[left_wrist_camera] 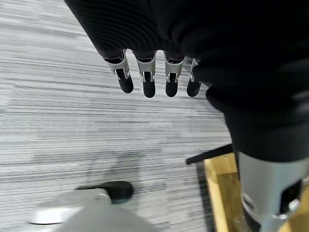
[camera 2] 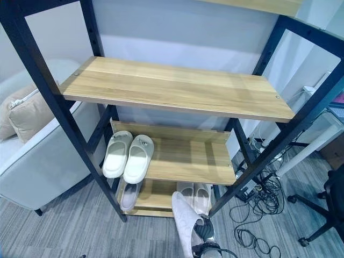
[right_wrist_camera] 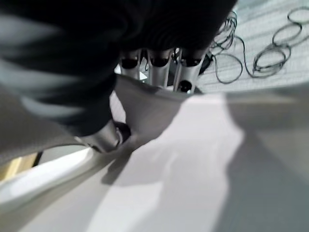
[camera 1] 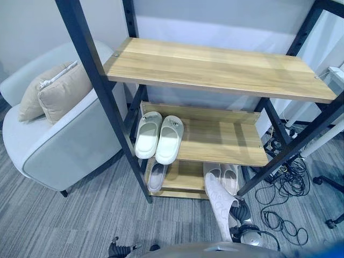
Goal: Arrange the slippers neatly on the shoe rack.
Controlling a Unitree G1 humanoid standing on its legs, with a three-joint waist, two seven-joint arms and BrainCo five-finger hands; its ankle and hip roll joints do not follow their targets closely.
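The right hand (camera 1: 243,214), fingers pinched on a pale grey foam slipper (camera 1: 220,203), holds it before the wooden shoe rack's (camera 1: 226,141) bottom shelf; the left hand (left_wrist_camera: 159,72) hangs with straight fingers over carpet.

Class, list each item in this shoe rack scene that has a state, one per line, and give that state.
Right hand: shut on a grey slipper, held sole outward in front of the bottom shelf.
Left hand: open, fingers straight, holding nothing, above the carpet.
White slipper pair: side by side on the middle shelf, left end.
Single grey slipper: lying on the bottom shelf, left.
Grey slippers: on the bottom shelf, right.
Top shelf: bare.
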